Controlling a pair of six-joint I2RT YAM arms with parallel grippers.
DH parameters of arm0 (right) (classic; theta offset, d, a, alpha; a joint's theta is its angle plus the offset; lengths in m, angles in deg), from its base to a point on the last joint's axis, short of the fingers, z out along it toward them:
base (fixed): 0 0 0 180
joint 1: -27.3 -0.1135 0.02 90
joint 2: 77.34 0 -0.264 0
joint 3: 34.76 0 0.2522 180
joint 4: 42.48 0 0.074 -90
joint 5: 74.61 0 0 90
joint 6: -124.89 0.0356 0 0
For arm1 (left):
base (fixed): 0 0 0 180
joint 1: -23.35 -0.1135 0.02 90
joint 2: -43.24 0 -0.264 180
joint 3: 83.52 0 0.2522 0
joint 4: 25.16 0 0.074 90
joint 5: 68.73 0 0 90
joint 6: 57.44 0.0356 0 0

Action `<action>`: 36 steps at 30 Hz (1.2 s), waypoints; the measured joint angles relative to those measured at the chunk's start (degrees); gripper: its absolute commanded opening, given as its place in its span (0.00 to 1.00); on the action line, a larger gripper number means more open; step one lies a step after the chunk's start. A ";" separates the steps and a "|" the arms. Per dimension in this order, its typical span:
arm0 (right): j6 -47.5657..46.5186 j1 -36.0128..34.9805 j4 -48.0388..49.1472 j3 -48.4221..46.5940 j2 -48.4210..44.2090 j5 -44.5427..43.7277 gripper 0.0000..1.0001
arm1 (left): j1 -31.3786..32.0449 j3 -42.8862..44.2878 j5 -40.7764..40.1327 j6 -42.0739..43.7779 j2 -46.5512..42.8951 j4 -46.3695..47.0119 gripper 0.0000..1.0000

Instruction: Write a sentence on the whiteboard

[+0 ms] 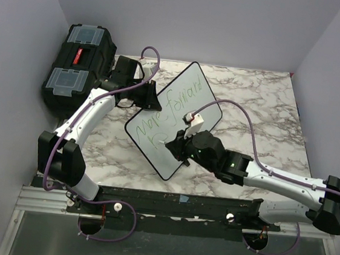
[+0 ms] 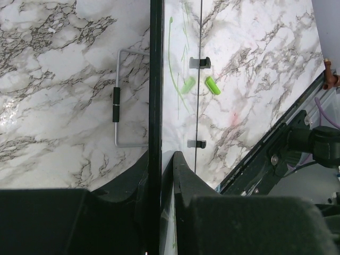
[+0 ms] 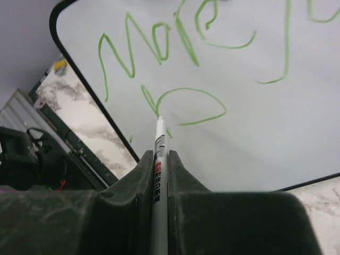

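The whiteboard (image 1: pixel 194 75) stands tilted on the marble table, its face turned toward the right arm. My left gripper (image 1: pixel 152 98) is shut on its far left rim; in the left wrist view the jaws (image 2: pixel 161 159) pinch the black edge (image 2: pixel 155 79) seen edge-on. The sentence (image 1: pixel 178 107) is in green: one line reads "More forward", and a few strokes (image 3: pixel 186 106) start a second line below. My right gripper (image 3: pixel 160 156) is shut on a white marker (image 3: pixel 159 138), whose green tip touches the board at those lower strokes.
A black toolbox (image 1: pixel 79 63) with clear lid compartments sits at the back left, just behind the left arm. A bent wire stand (image 2: pixel 117 106) shows behind the board. Purple-grey walls close in three sides, and a black rail (image 1: pixel 168 200) runs along the near edge.
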 measured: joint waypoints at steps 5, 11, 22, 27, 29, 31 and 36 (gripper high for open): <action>-0.02 1.25 -0.11 0.37 -2.78 -6.16 0.01 | 0.04 0.00 -0.11 -0.02 -0.04 -0.02 0.00; -0.02 5.95 -2.29 0.39 -1.09 -7.19 0.01 | 0.09 0.00 -0.17 -0.04 -0.04 -0.04 0.00; -1.16 13.05 -4.11 0.42 -0.07 -2.56 0.01 | 0.15 0.00 -0.22 -0.02 -0.04 -0.07 0.00; -2.67 15.39 -4.33 0.42 0.37 1.27 0.01 | 0.26 0.07 -0.22 -0.02 -0.04 -0.09 0.00; -3.23 15.39 -4.31 0.42 0.70 2.49 0.01 | 0.26 0.09 -0.24 -0.02 -0.04 -0.11 0.00; -3.89 15.39 -4.33 0.42 1.51 3.69 0.01 | 0.26 0.11 -0.24 -0.02 -0.04 -0.13 0.00; -4.90 15.74 -4.39 0.37 2.82 5.81 0.01 | 0.26 0.13 -0.24 -0.02 -0.02 -0.17 0.00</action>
